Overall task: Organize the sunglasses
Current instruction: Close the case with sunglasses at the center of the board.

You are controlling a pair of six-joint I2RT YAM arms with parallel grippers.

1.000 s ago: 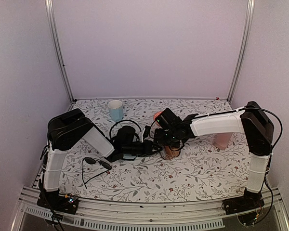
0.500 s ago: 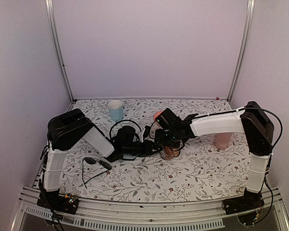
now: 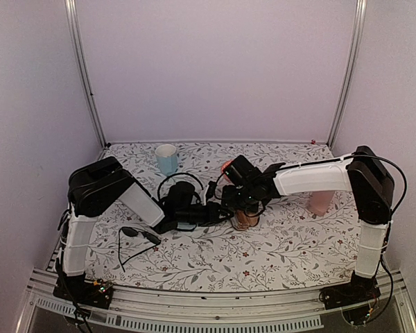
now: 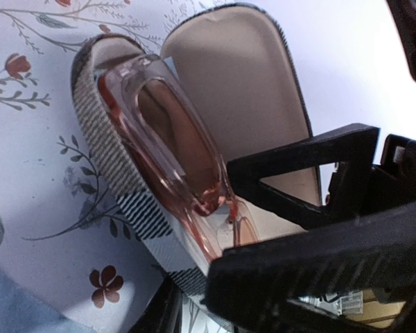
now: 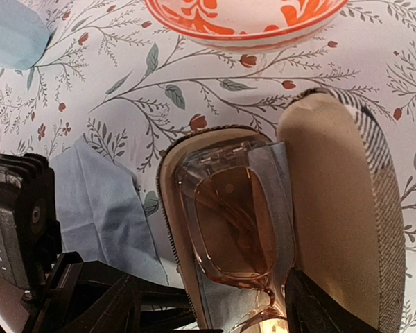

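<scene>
From above, the left claw (image 3: pixel 223 212) and the right claw (image 3: pixel 240 205) met over the brown case (image 3: pixel 247 219) in the middle of the surface (image 3: pixel 291 243). The black sunglasses (image 3: pixel 135 233) lay unfolded well apart from the left claw, back beside that arm's own elbow, held by nothing. The pink cup (image 3: pixel 320 202) stood behind the right claw, under its forearm. A blue cup (image 3: pixel 166 159) and an orange-patterned bowl (image 3: pixel 226 166) sat beyond both claws. In the left wrist view, the left claw was narrow and pinched on the bridge of the pinkish glasses (image 4: pixel 173 139), which stood on edge, one lens down in the case's tray just ahead of the fingertips, with the lid laid back beside it. In the right wrist view, the right claw stood wide, with the case and the glasses directly ahead of it. Whether it touched the case could not be told. A blue cloth (image 5: pixel 100 201) lay to one side of it. By my reckoning less than half was done: one pair was going into its case but not let go, the lid was unclosed, and the black pair was untouched. The count was two pairs of glasses, one case, two cups, one bowl and one cloth.
</scene>
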